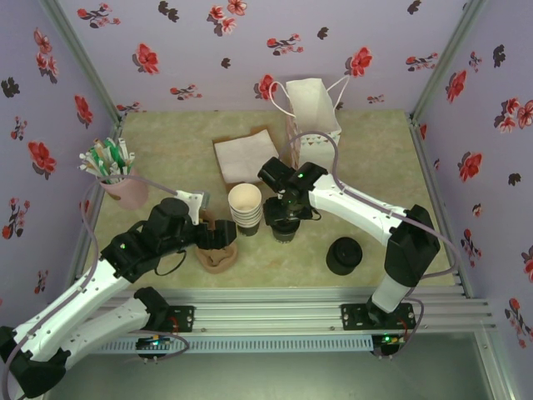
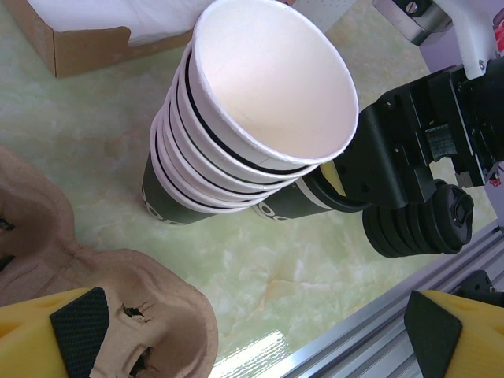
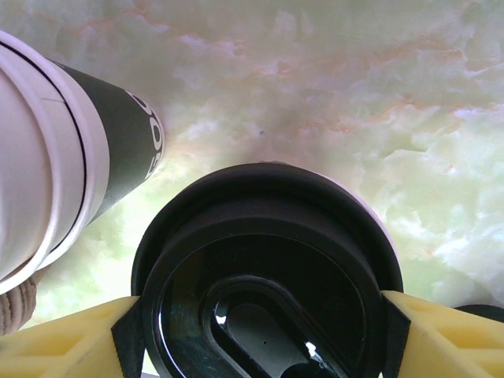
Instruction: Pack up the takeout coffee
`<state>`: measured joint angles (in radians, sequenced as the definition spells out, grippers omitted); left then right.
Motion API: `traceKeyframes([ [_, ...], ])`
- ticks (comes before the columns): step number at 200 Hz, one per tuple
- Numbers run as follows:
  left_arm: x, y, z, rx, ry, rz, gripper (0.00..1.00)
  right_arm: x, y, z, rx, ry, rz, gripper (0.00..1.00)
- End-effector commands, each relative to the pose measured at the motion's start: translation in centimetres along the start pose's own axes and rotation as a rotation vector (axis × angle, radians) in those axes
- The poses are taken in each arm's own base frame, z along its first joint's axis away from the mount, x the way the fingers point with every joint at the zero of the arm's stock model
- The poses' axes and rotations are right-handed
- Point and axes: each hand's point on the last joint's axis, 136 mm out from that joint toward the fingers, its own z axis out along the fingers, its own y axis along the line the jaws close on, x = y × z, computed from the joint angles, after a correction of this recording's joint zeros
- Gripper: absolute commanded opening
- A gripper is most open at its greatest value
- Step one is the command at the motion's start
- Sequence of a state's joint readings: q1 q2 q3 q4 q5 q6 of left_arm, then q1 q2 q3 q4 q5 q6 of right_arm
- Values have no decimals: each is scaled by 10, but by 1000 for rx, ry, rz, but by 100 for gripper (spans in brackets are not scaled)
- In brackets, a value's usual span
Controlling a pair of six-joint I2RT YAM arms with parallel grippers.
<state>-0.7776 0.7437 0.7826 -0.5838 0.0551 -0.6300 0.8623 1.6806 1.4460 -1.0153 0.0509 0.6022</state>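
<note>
Now: coffee on table, just right of cup stack; right gripper fingers closed against it on both sides. Left gripper spread wide, empty, over carrier front-left of stack.

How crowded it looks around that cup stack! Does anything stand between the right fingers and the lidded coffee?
Nothing visible does. The right gripper has its fingers on either side of the takeout coffee, against its black lid's rim. The stack of lidless cups stands close on its left in the top view, beside it, not between.
</note>
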Motion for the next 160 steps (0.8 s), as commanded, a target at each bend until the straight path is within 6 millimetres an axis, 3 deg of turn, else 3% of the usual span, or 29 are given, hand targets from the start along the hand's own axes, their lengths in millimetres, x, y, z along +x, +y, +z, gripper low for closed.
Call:
traceKeyframes([
  [1, -6, 0, -2, 3, -29, -16, 99, 0, -5, -5, 29, -15, 4, 74],
  [49, -5, 0, -2, 6, -27, -18, 99, 3, -6, 1, 37, -1, 3, 74],
  [110, -9, -5, -5, 24, -34, -8, 99, -3, 1, -18, -25, -51, 6, 74],
  [160, -9, -6, -4, 30, -34, -9, 99, -3, -4, -16, -12, -56, 20, 74],
])
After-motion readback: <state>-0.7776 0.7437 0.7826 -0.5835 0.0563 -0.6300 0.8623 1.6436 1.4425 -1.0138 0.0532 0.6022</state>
